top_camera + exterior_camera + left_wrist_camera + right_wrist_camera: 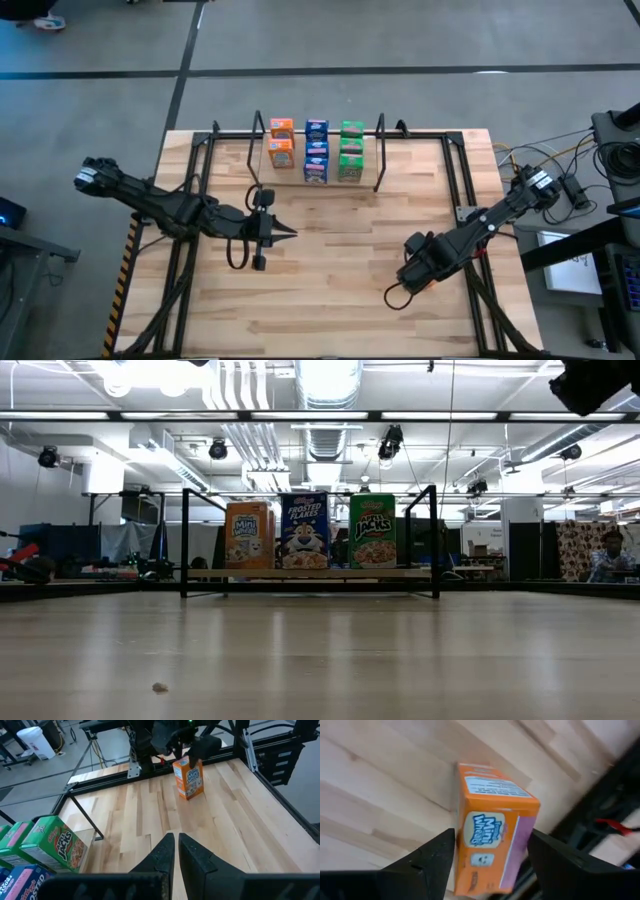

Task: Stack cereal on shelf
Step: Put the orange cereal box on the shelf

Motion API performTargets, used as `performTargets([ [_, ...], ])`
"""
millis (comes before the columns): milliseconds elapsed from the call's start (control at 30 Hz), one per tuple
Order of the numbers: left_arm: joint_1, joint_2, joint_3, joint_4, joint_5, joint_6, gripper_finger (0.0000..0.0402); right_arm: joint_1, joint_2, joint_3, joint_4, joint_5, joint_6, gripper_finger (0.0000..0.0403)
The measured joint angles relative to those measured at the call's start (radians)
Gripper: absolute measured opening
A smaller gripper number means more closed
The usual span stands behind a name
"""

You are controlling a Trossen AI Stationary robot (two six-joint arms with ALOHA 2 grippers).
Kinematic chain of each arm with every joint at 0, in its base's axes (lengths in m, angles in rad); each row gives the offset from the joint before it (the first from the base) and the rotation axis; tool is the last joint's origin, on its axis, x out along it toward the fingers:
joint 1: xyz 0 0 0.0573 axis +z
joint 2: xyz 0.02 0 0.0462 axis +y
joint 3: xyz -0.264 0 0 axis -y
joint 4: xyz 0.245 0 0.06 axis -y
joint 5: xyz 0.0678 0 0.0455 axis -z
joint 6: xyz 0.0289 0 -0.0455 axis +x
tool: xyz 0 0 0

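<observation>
On the near right of the wooden worktop (pixel 330 290), your right gripper (pixel 487 855) has its jaws spread wide on either side of a small orange cardboard Mini-Wheats cereal box (pixel 492 840), with gaps showing on both sides. Your left gripper (pixel 285 232) waits mid-worktop, jaws pressed together on nothing. Farther back, the black metal-rod shelf (pixel 318 135) holds eight boxes: two orange (pixel 281 142), three blue (pixel 316 150), three green (pixel 350 150).

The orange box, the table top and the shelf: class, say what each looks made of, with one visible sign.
Orange box: probably thin cardboard, glossy print, folded edges.
Table top: wood, pale planks with visible grain.
Shelf: seemingly black metal rods; thin, dark, upright ends.
</observation>
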Motion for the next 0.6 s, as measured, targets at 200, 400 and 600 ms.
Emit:
performTargets([
  [200, 0.0, 0.0, 0.0, 0.0, 0.0, 0.001, 0.0008, 0.0, 0.0, -0.024, 0.09, -0.001, -0.011, 0.0203],
  [400, 0.0, 0.0, 0.0, 0.0, 0.0, 0.003, 0.0008, 0.0, -0.001, -0.025, 0.094, -0.001, -0.011, 0.0167],
  [600, -0.001, 0.0, -0.001, 0.001, 0.0, 0.003, 0.0008, 0.009, -0.002, -0.025, 0.118, 0.034, -0.021, 0.015],
])
